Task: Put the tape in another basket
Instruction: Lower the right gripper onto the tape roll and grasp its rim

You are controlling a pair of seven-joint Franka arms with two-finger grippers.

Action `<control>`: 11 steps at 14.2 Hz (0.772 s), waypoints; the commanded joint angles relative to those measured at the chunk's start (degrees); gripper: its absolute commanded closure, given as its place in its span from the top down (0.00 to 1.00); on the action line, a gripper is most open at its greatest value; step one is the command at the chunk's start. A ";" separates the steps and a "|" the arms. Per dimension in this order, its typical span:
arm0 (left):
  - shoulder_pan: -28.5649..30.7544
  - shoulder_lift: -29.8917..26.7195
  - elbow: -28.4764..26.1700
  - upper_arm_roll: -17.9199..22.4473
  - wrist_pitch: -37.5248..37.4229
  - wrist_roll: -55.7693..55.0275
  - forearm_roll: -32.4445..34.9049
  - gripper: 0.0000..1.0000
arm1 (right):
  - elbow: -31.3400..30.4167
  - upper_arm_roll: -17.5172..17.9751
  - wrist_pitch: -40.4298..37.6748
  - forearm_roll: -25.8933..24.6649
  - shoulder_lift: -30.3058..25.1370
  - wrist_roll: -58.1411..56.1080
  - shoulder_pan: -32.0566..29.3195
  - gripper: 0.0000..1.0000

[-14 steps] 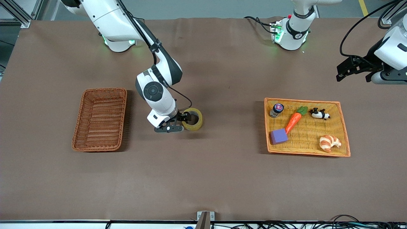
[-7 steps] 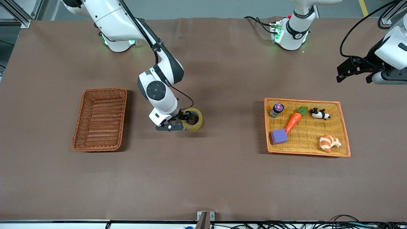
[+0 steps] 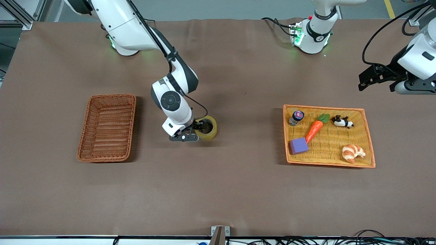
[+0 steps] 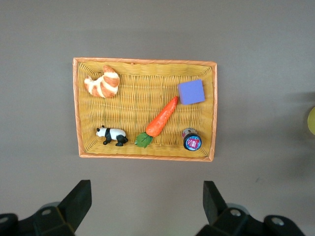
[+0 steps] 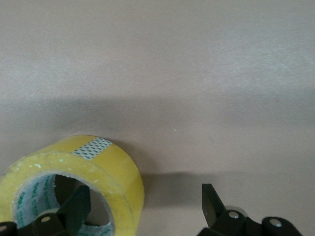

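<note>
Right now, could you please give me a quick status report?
Right pincer open, straddling the tape's wall, one finger in its core. Tape on the table, not lifted. Left pincer open, waiting above the table. Path to wicker basket unobstructed.

tape roll (image 3: 206,127) 1; wicker basket (image 3: 107,127) 1; yellow tray (image 3: 369,143) 1; carrot (image 3: 315,128) 1; croissant (image 3: 353,152) 1; panda (image 3: 340,121) 1; purple block (image 3: 298,146) 1; small jar (image 3: 296,117) 1; grippers 2

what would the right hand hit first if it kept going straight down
The tape, most likely: the right hand straddles the ring's wall, one finger in the hole and one outside, so the wall or table comes first.
</note>
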 commanded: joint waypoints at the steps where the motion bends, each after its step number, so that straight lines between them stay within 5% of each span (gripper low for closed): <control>1: -0.09 0.26 0.62 -0.13 0.53 0.14 1.20 1.00 | -0.38 -0.43 2.06 -0.71 0.39 0.48 1.22 0.97; 4: -0.18 0.35 0.54 -0.13 1.32 0.14 1.20 1.00 | -0.46 -0.43 2.59 -0.71 0.57 0.48 1.31 0.78; 8: 0.26 0.00 0.54 -0.04 1.23 0.49 1.20 1.00 | -0.46 -0.52 2.77 -0.97 0.74 0.48 1.31 0.72; 9: 0.26 -0.17 0.54 -0.04 1.23 0.41 1.20 1.00 | -0.46 -0.52 2.95 -1.06 0.83 0.48 1.40 0.60; 11: 0.44 -0.18 0.54 -0.04 1.23 0.41 1.20 1.00 | -0.46 -0.52 3.91 -1.24 0.92 0.40 1.84 0.12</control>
